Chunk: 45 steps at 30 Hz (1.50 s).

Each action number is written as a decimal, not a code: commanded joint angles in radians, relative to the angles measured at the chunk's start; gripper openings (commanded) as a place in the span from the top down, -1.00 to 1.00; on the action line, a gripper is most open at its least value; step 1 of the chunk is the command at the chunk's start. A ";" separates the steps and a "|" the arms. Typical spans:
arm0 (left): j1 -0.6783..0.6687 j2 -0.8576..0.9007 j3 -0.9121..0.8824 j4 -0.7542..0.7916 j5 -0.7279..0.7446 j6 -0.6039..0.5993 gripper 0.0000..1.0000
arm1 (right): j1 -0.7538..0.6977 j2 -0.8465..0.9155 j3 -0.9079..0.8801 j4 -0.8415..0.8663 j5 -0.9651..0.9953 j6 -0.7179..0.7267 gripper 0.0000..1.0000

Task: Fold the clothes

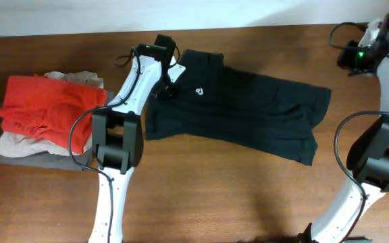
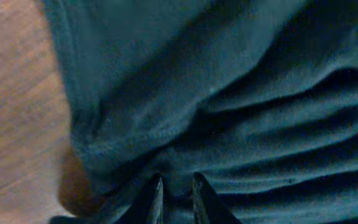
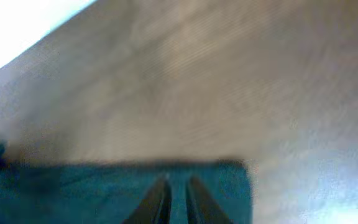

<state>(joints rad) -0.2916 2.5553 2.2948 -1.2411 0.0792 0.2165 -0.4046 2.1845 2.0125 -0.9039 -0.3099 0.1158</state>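
A black garment [image 1: 248, 115] lies spread across the middle of the brown wooden desk [image 1: 215, 202]. It is mostly flat, its long axis runs from upper left to lower right, and a small white logo [image 1: 200, 91] shows near its upper-left part. The left arm reaches in from the near edge, and the left end effector [image 1: 169, 89] is down on the garment's upper-left area, just beside the logo. In the left wrist view the left end effector [image 2: 178, 196] is slightly open over the cloth: the two fingers stand close together, and folds of dark fabric bunch and radiate beyond them. A hemmed edge of the garment curves past on the left, with bare wood beyond it. The right end effector [image 1: 351, 57] is at the far right corner of the desk, apart from the garment's right end. In the right wrist view the right end effector [image 3: 176, 196] has only a thin slit between its fingers. It appears slightly open and empty, though that picture is blurred, and a corner of the black garment lies beneath and beyond them. At the left of the desk, well apart from the black garment, a folded red garment [image 1: 49, 108] tops a stack of beige and grey garments [image 1: 39, 152].
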 commanded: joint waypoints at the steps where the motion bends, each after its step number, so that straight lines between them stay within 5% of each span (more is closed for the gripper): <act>1: 0.004 0.028 0.152 -0.053 0.003 0.009 0.67 | 0.018 -0.032 0.046 -0.135 -0.083 -0.008 0.77; 13: -0.001 -0.003 0.849 -0.447 -0.082 -0.015 0.85 | 0.178 -0.243 0.046 -0.418 0.063 -0.089 0.88; 17: -0.003 -0.190 0.840 -0.447 -0.130 -0.036 0.83 | 0.290 -0.447 0.046 -0.482 0.253 -0.028 0.85; 23: -0.003 -0.370 0.793 -0.447 -0.155 -0.051 0.70 | 0.348 -0.563 0.006 -0.570 0.285 0.085 0.77; 32: -0.001 -0.673 0.293 -0.434 -0.234 -0.076 0.60 | 0.381 -0.603 -0.394 -0.499 0.202 0.134 0.69; 37: 0.006 -0.729 -0.090 -0.228 -0.167 -0.096 0.52 | 0.394 -0.634 -0.668 -0.294 0.201 0.204 -0.03; 39: 0.006 -0.723 -0.240 -0.112 -0.137 -0.096 0.46 | 0.385 -0.629 -0.755 -0.205 0.200 0.220 -0.15; 45: 0.006 -0.717 -0.710 0.391 -0.090 -0.093 0.41 | 0.324 -0.589 -0.966 0.047 0.186 0.272 0.62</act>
<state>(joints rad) -0.2893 1.8385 1.7473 -0.9775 -0.0673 0.1291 -0.0433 1.5856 1.1099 -0.9012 -0.1158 0.3397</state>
